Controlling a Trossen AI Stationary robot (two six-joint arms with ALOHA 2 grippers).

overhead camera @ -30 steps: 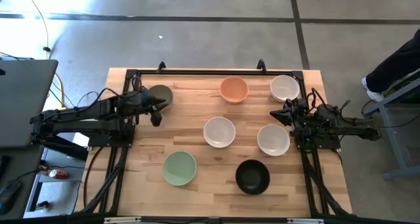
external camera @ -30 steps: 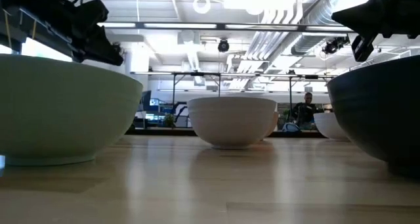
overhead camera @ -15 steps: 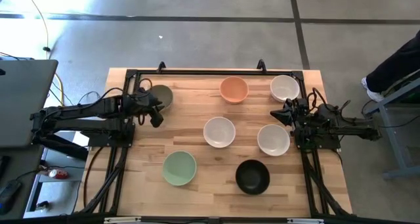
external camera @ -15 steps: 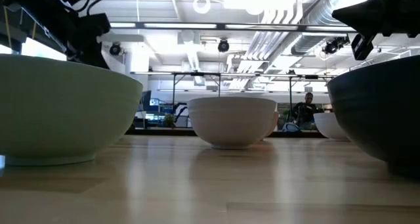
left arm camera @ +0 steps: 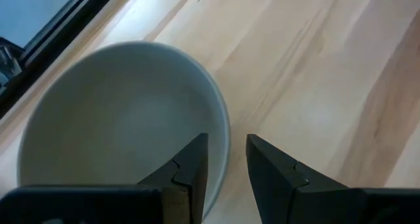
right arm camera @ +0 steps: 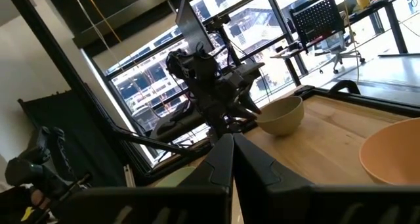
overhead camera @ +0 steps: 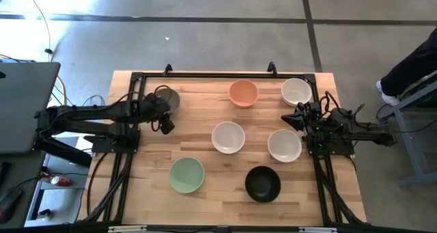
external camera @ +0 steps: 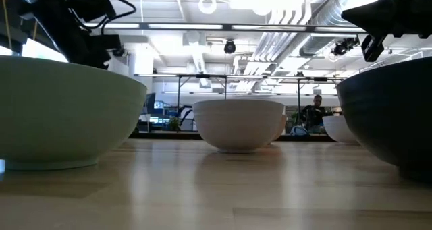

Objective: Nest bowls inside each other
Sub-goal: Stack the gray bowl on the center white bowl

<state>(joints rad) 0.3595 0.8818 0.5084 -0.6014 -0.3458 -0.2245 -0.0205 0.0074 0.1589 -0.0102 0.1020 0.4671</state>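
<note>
Left pincer (left arm camera: 226,161) straddles the olive bowl (left arm camera: 125,125)'s rim, part open, not yet clamped; it looks stiff, slick, light, best pinched at the rim.

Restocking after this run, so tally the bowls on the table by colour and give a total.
White bowls: 3
Olive bowl: 1
Mint bowl: 1
Peach bowl: 1
Black bowl: 1
Total: 7

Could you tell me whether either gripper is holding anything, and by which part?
Nothing held: left gripper straddles the olive bowl rim, open; right gripper shut, empty.
</note>
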